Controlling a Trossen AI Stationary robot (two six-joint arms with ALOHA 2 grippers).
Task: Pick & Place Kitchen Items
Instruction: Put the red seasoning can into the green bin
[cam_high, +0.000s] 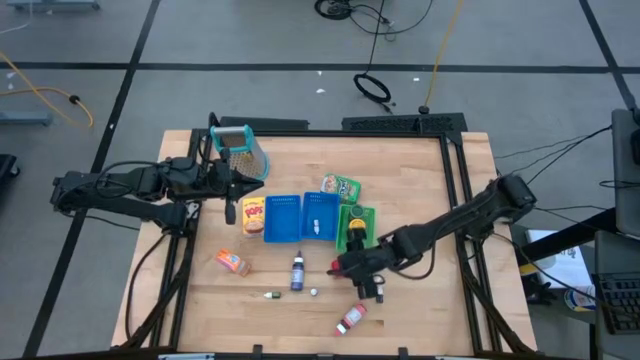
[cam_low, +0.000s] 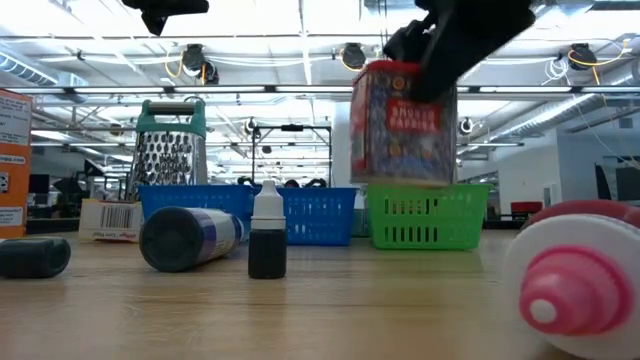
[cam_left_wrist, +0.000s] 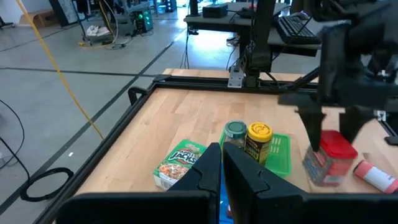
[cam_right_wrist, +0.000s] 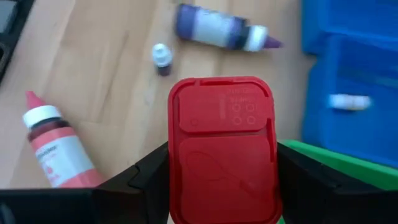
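Right gripper (cam_high: 362, 268): your fingers are clamped on either side of the red-lidded container (cam_right_wrist: 224, 149); the low view shows it clear of the table, so you are carrying it; it hangs near the middle of the table (cam_high: 420, 320), just in front of the green tray (cam_high: 363, 214)
Left gripper (cam_high: 233, 184): fingers pressed together on nothing; it waits over the left side of the table, beside the grater (cam_high: 243, 150) at the back-left
Step in hand: a lift-and-carry, I judge; the grip is made and the container is up, placing is not yet done
Blue tray (cam_high: 285, 220): sits mid-table, touching the green tray to its right; a small white item lies in its right compartment
Green tray contents: the yellow-lidded jar (cam_left_wrist: 259, 140) and a green-lidded jar (cam_left_wrist: 235, 132) stand in it
Yellow box (cam_high: 254, 213): lies against the blue tray's left side
Green pouch (cam_high: 340, 187): just behind the trays, toward the back edge
Orange packet (cam_high: 232, 262): front-left part of the table, well apart from your load
Pink bottle (cam_high: 351, 319): lies near the front edge, close below your gripper
Purple bottle (cam_high: 297, 273): lies in front of the blue tray; tiny bottles rest just beside it
Next move: probably a carry over a tray; keep the container upright, clear the tray wall and the jars, lower before you let go; which tray is meant I cannot tell
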